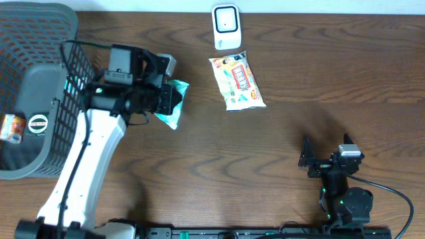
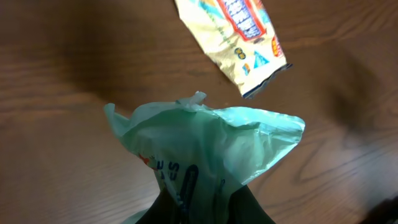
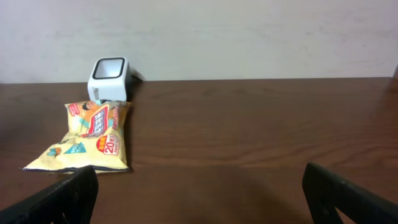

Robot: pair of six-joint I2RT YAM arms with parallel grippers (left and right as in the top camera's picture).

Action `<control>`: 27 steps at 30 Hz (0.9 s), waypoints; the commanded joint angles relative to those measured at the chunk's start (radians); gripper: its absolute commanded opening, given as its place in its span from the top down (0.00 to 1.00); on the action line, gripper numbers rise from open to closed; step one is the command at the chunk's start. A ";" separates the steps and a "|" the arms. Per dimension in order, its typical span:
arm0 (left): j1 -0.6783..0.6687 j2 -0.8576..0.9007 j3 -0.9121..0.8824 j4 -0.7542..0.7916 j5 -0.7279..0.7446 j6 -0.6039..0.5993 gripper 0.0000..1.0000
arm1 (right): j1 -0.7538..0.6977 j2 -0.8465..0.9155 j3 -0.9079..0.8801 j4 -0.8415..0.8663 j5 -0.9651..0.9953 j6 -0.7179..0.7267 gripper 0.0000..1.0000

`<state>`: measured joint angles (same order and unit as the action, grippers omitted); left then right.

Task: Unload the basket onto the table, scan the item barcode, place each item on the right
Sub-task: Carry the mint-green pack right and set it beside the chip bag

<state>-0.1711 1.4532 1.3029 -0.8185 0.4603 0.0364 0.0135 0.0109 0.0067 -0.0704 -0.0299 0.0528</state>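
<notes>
The left gripper [image 1: 165,99] pinches the green packet [image 2: 211,149], well left of the scanner [image 1: 226,26]. The right gripper [image 1: 309,159] gapes, seemingly empty.

The dark wooden desk [image 1: 332,79] carries a yellow snack packet [image 1: 238,81] lying flat, a white scanner [image 1: 226,26] just behind it, and a grey mesh basket [image 1: 26,33] at its left end.

scanner [image 1: 226,26]: small white box with a dark window, standing at the middle of the table's far edge.
yellow bag [image 1: 238,81]: printed snack pack, lying flat just in front of the scanner.
green bag [image 1: 174,101]: pale green, crumpled, pinched in the left gripper [image 1: 164,99], left of the yellow bag and apart from it.
</notes>
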 commanded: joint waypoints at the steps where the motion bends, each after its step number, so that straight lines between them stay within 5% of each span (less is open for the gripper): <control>1: -0.022 0.063 0.010 0.029 -0.010 -0.081 0.93 | 0.009 -0.004 -0.001 -0.004 -0.006 0.013 0.01; 13: -0.108 0.203 0.010 0.134 -0.317 -0.286 0.93 | 0.009 -0.004 -0.001 -0.004 -0.006 0.014 0.01; 27: -0.169 0.301 0.010 0.200 -0.323 -0.328 0.93 | 0.009 -0.004 -0.001 -0.004 -0.006 0.013 0.01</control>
<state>-0.3370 1.7298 1.3029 -0.6228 0.1535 -0.2653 0.0135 0.0113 0.0067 -0.0704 -0.0299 0.0528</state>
